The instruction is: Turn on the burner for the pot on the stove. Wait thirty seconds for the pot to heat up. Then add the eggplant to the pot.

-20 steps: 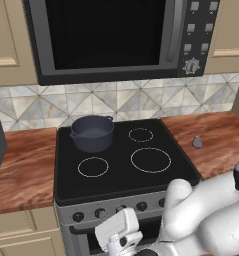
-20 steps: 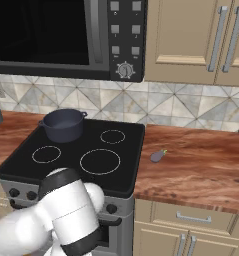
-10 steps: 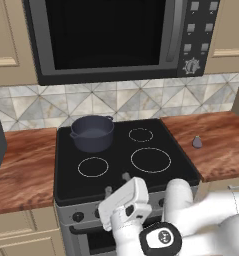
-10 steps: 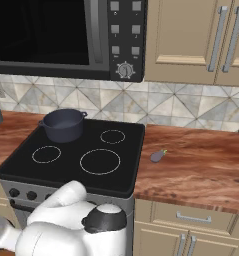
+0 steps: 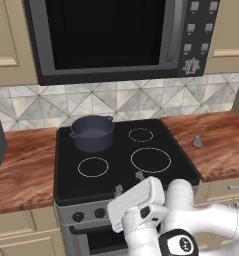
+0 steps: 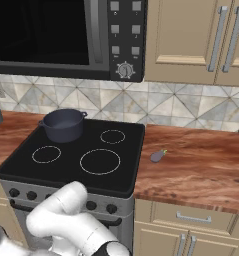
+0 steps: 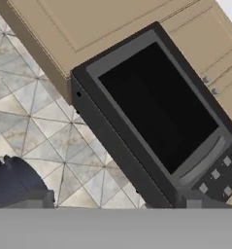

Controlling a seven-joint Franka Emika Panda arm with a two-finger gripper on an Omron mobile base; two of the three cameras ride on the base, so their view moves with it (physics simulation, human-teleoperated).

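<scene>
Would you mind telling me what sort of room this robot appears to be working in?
A home-style kitchen, rendered rather than real. A stove with a black glass top carries a pot, a microwave hangs above it, and wooden counters with tan cabinets flank it.

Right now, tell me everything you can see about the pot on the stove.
The pot is round, dark blue-grey, straight-sided and matte, with two small side handles and no lid. It stands upright on the back left burner of the stove, near the tiled backsplash under the microwave. Its inside looks dark and empty. Nothing but the black glass top touches it.
</scene>
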